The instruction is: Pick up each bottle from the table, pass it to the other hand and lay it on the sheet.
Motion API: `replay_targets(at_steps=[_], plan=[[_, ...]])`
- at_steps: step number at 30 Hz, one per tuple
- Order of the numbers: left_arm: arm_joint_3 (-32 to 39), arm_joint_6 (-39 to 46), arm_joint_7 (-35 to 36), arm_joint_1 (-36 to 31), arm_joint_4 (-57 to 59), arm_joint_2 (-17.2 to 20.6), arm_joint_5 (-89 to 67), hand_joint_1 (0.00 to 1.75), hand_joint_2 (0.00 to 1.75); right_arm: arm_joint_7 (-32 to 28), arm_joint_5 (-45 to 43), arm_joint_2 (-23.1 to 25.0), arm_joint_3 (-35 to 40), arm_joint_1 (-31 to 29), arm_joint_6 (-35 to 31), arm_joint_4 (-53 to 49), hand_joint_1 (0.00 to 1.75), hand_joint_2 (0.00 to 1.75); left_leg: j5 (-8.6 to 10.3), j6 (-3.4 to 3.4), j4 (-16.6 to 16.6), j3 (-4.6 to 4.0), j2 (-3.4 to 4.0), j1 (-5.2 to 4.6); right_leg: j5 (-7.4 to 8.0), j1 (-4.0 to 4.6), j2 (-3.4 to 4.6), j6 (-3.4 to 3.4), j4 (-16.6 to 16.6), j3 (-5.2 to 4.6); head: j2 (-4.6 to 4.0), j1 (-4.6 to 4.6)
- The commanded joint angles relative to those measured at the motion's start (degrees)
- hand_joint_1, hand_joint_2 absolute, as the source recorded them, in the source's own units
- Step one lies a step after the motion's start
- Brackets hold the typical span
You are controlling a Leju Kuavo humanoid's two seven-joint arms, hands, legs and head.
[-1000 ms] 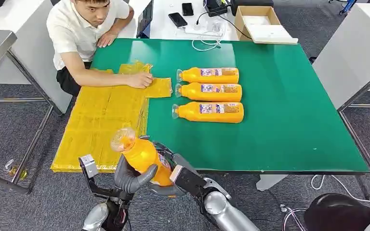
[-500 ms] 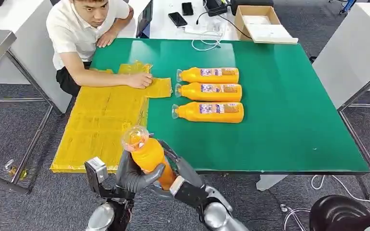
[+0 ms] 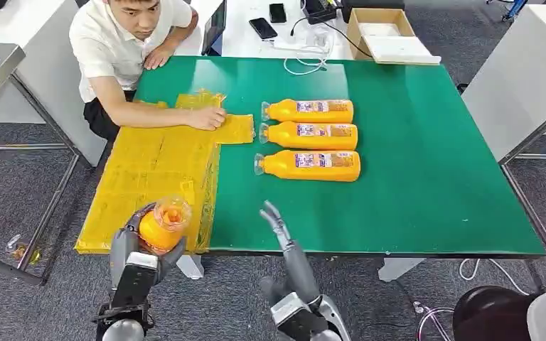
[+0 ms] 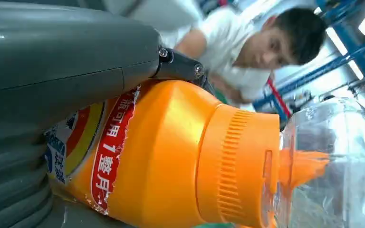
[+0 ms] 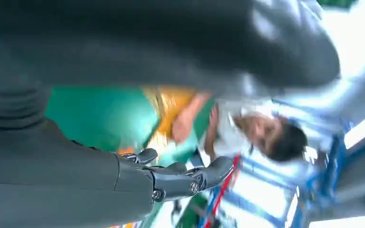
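My left hand (image 3: 136,250) grips an orange bottle (image 3: 162,225) with a clear cap, held upright over the near edge of the yellow sheet (image 3: 153,177). The left wrist view shows the same bottle (image 4: 171,156) close up in the hand (image 4: 52,71). My right hand (image 3: 277,226) is empty, fingers straight and apart, at the table's front edge; its fingers (image 5: 180,178) also show in the right wrist view. Three more orange bottles (image 3: 308,111) (image 3: 309,135) (image 3: 308,165) lie side by side on the green table (image 3: 426,177).
A person sits at the far left corner with a hand (image 3: 207,118) pressing on the sheet. Behind the green table lie phones (image 3: 263,28), cables and an open cardboard box (image 3: 384,35). A grey table (image 3: 519,78) stands at the left.
The right hand has moved up and away from the bottle. The left hand has carried the bottle left, over the sheet's near edge.
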Motion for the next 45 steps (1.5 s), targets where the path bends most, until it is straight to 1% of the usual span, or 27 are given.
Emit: replay_targets(at_steps=[1, 4, 7, 8, 9, 10, 11, 13, 14, 15, 17, 22, 23, 24, 26, 27, 28, 30, 33, 34, 36, 38, 40, 42, 43, 44, 45], plan=[[7.2, 1.8, 1.7, -4.3, 5.3, 2.0, -5.3, 1.75, 1.75, -0.1, -1.4, 1.3, -5.7, 1.2, -1.5, -2.1, 0.00, 0.00, -0.01, -0.07, -0.1, 0.16, 0.03, 0.01, -0.02, 0.02, -0.03, -0.09, 0.0, 0.13, 0.00, 0.00], [8.7, 2.1, 3.1, -5.6, 7.0, 2.4, -11.3, 1.75, 1.75, 0.0, -0.8, 0.9, -5.9, 0.9, -1.0, -0.8, 0.00, 0.00, -0.04, -0.11, -0.1, 0.33, -0.01, 0.01, -0.08, 0.04, -0.10, -0.15, 0.0, 0.28, 0.00, 0.00], [9.1, 2.0, 3.0, -6.1, 7.5, 2.2, -11.4, 1.75, 1.75, 0.0, -0.8, 1.0, -6.0, 0.7, -0.9, -0.5, 0.00, 0.00, -0.01, -0.06, -0.1, 0.18, 0.02, 0.01, -0.02, 0.02, -0.04, -0.08, 0.0, 0.13, 0.00, 0.00], [9.1, 2.0, 3.0, -6.1, 7.5, 2.2, -11.4, 1.75, 1.75, 0.0, -0.8, 1.0, -6.0, 0.7, -0.9, -0.5, 0.00, 0.00, -0.04, -0.09, -0.1, 0.31, 0.03, 0.01, -0.07, 0.04, -0.05, -0.14, 0.0, 0.26, 0.00, 0.00], [8.6, 2.1, 4.1, -6.8, 8.7, 2.5, -14.1, 1.75, 1.75, 0.0, -0.8, 1.1, -5.9, 0.5, -0.5, -0.5, 0.00, 0.00, -0.03, -0.07, -0.1, 0.26, 0.04, 0.00, -0.05, 0.02, -0.04, -0.11, 0.0, 0.21, 0.00, 0.00], [8.0, 4.8, 6.7, -9.2, 12.5, 3.2, -24.9, 1.75, 1.75, -0.2, -0.7, 1.4, -5.6, 0.0, 0.4, 0.1, 0.00, 0.00, -0.01, -0.06, -0.1, 0.20, 0.03, 0.02, -0.02, 0.04, -0.04, -0.09, 0.0, 0.15, 0.00, 0.00], [7.5, 4.8, 7.9, -11.1, 15.5, 3.5, -29.1, 1.75, 1.75, -0.3, -0.9, 1.7, -5.4, -0.6, 0.9, 0.8, 0.00, 0.00, -0.04, -0.09, -0.1, 0.33, 0.00, 0.01, -0.08, 0.03, -0.09, -0.13, 0.0, 0.28, 0.00, 0.00], [5.9, 2.5, 9.7, -16.3, 23.7, 4.0, -34.0, 1.75, 1.75, -0.6, -1.8, 2.4, -4.8, -1.7, 2.9, 2.2, 0.00, 0.00, 0.05, -0.06, -0.1, 0.18, -0.09, 0.01, 0.00, 0.02, -0.14, -0.08, -0.1, 0.17, 0.00, 0.02], [5.0, 1.8, 9.8, -18.5, 27.3, 4.2, -36.0, 1.75, 1.75, -0.7, -2.0, 2.7, -4.5, -1.9, 3.3, 2.7, 0.00, 0.00, 0.07, -0.10, -0.2, 0.34, -0.15, 0.01, -0.02, 0.03, -0.23, -0.15, -0.1, 0.32, 0.00, 0.02], [4.2, 0.5, 9.5, -20.9, 31.5, 4.1, -36.8, 1.75, 1.75, -0.6, -2.3, 2.9, -4.1, -2.5, 4.1, 3.5, 0.00, 0.00, 0.10, -0.09, -0.2, 0.27, -0.20, 0.00, 0.00, 0.01, -0.24, -0.13, -0.1, 0.28, 0.00, 0.02], [3.5, -0.9, 8.9, -23.7, 36.4, 3.6, -36.9, 1.75, 1.75, -0.6, -2.4, 3.0, -3.7, -2.9, 4.5, 4.4, 0.00, 0.00, 0.10, -0.09, -0.1, 0.32, -0.17, 0.02, 0.00, 0.03, -0.22, -0.15, -0.1, 0.33, 0.00, 0.00], [-2.2, -2.1, 8.6, -30.1, 49.7, 4.1, -44.1, 1.75, 1.75, -1.4, -3.2, 3.2, -2.5, -3.8, 6.9, 5.5, 0.00, 0.00, 0.16, -0.03, -0.1, 0.25, -0.11, 0.01, 0.04, 0.02, -0.14, -0.10, -0.1, 0.28, 0.00, 0.02], [-2.3, -2.0, 8.9, -30.4, 50.3, 4.0, -44.3, 1.75, 1.75, -1.4, -3.2, 3.2, -2.4, -3.9, 7.0, 5.7, 0.00, 0.00, 0.14, -0.04, -0.1, 0.36, -0.10, 0.02, 0.01, 0.03, -0.15, -0.14, -0.1, 0.38, 0.00, 0.02], [-2.3, -2.0, 8.9, -30.4, 50.3, 4.0, -44.3, 1.75, 1.75, -1.4, -3.2, 3.2, -2.4, -3.9, 7.0, 5.7, 0.00, 0.00, 0.15, -0.03, -0.1, 0.29, -0.09, 0.00, 0.02, 0.01, -0.12, -0.12, 0.0, 0.32, 0.00, 0.02], [-4.1, -2.7, 8.8, -31.9, 53.0, 3.2, -46.1, 1.75, 1.75, -1.4, -3.1, 3.7, -2.1, -4.1, 7.0, 6.7, 0.00, 0.00, 0.11, -0.05, -0.1, 0.36, -0.03, 0.00, -0.01, 0.02, -0.08, -0.15, 0.0, 0.37, 0.00, 0.02], [-4.4, -3.5, 8.7, -32.2, 53.6, 2.7, -46.1, 1.75, 1.75, -1.5, -3.2, 3.8, -2.0, -4.1, 7.1, 7.0, 0.00, 0.00, 0.13, -0.02, -0.1, 0.24, -0.02, 0.03, 0.04, 0.04, -0.05, -0.11, 0.0, 0.26, 0.00, 0.00], [-4.7, -4.7, 9.6, -32.8, 54.1, 2.1, -46.1, 1.75, 1.75, -1.8, -3.6, 4.0, -2.1, -4.0, 7.5, 7.2, 0.00, 0.00, 0.08, -0.06, -0.1, 0.39, -0.05, 0.02, -0.04, 0.04, -0.12, -0.17, 0.0, 0.41, 0.00, 0.02], [-4.9, -4.9, 10.2, -33.2, 54.2, 1.7, -46.3, 1.75, 1.75, -1.8, -3.6, 4.2, -2.0, -4.0, 7.5, 7.2, 0.00, 0.00, 0.14, -0.03, -0.1, 0.23, -0.11, 0.01, 0.02, 0.02, -0.13, -0.11, 0.0, 0.26, 0.00, 0.00], [-5.3, -5.5, 10.3, -33.4, 54.7, 2.0, -46.6, 1.75, 1.75, -1.8, -3.7, 4.2, -2.1, -4.0, 7.5, 7.1, 0.00, 0.00, 0.12, -0.03, -0.1, 0.28, -0.02, 0.01, 0.05, 0.03, -0.03, -0.12, 0.0, 0.29, 0.00, 0.00], [-6.1, -7.9, 10.3, -34.2, 55.8, 2.1, -46.3, 1.75, 1.75, -2.0, -3.8, 4.3, -2.0, -4.0, 7.8, 7.2, 0.00, 0.00, 0.12, -0.03, -0.1, 0.30, 0.03, 0.01, 0.06, 0.03, 0.01, -0.12, 0.0, 0.29, 0.00, 0.00], [-3.5, -12.5, 9.7, -36.2, 58.3, 1.7, -41.2, 1.75, 1.75, -2.0, -4.0, 4.8, -2.0, -4.4, 8.1, 7.8, 0.00, 0.00, 0.14, -0.04, -0.1, 0.32, -0.01, 0.01, 0.04, 0.02, -0.04, -0.14, 0.0, 0.30, 0.00, 0.00], [-1.6, -15.1, 11.0, -38.1, 60.6, 1.4, -38.6, 1.75, 1.75, -2.0, -4.0, 5.1, -1.9, -4.6, 8.0, 8.3, 0.00, 0.00, 0.14, -0.04, 0.0, 0.31, -0.02, 0.03, 0.05, 0.05, -0.05, -0.16, 0.0, 0.33, 0.00, 0.02], [-1.6, -15.2, 11.0, -38.4, 60.7, 1.5, -38.6, 1.75, 1.75, -2.0, -4.0, 5.1, -1.9, -4.6, 8.1, 8.4, 0.00, 0.00, 0.15, -0.02, -0.1, 0.44, -0.17, 0.02, 0.06, 0.03, -0.13, -0.13, 0.0, 0.48, 0.00, 0.00], [-1.2, -16.1, 11.3, -38.8, 61.5, 1.3, -38.2, 1.75, 1.75, -2.0, -4.0, 5.1, -1.9, -4.6, 8.1, 8.4, 0.00, 0.00, 0.16, -0.04, -0.1, 0.59, -0.14, 0.03, 0.09, 0.04, -0.13, -0.16, 0.0, 0.63, 0.00, 0.00], [0.0, -18.0, 12.4, -39.4, 62.6, 0.9, -36.4, 1.45, 1.75, -2.0, -4.0, 5.1, -2.0, -4.6, 8.1, 8.5, 0.00, 0.00, 0.16, -0.03, -0.1, 0.63, -0.14, 0.01, 0.09, 0.02, -0.11, -0.13, 0.0, 0.66, 0.00, 0.00], [1.0, -19.8, 13.5, -40.1, 63.8, 0.8, -35.0, 0.73, 1.75, -2.0, -4.0, 5.2, -2.0, -4.5, 8.1, 8.5, 0.00, 0.00, 0.18, -0.06, -0.1, 0.69, -0.07, 0.01, 0.11, 0.03, -0.07, -0.18, 0.0, 0.67, 0.00, 0.00], [3.5, -22.4, 13.5, -40.9, 64.9, 0.6, -31.5, 0.19, 1.75, -2.0, -4.0, 5.3, -2.1, -4.7, 8.1, 9.1, 0.00, 0.00, 0.19, -0.05, -0.1, 0.67, -0.11, 0.03, 0.10, 0.05, -0.12, -0.17, 0.0, 0.66, 0.00, 0.00]])
